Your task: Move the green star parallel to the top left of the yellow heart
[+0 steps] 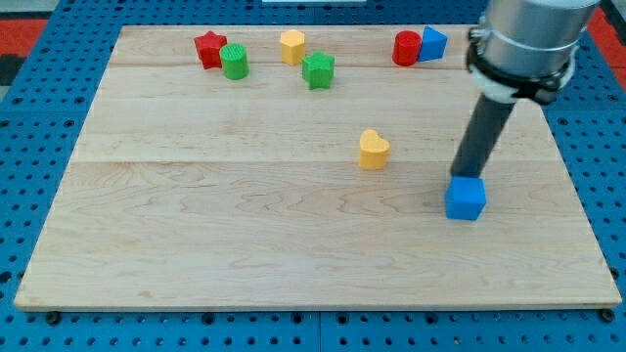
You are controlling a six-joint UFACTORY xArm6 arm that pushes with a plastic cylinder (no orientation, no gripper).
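Note:
The green star (318, 69) lies near the view's top, a little right of the middle. The yellow heart (373, 150) lies lower and to the star's right, near the board's centre. My tip (463, 177) is at the view's right, touching the top edge of a blue cube (466, 198). The tip is well right of the heart and far from the star.
Along the view's top: a red star (209, 48), a green cylinder (234, 62), a yellow hexagon block (292, 46), a red cylinder (407, 48) and a blue block (432, 43) touching it. The wooden board (196, 215) sits on a blue pegboard surface.

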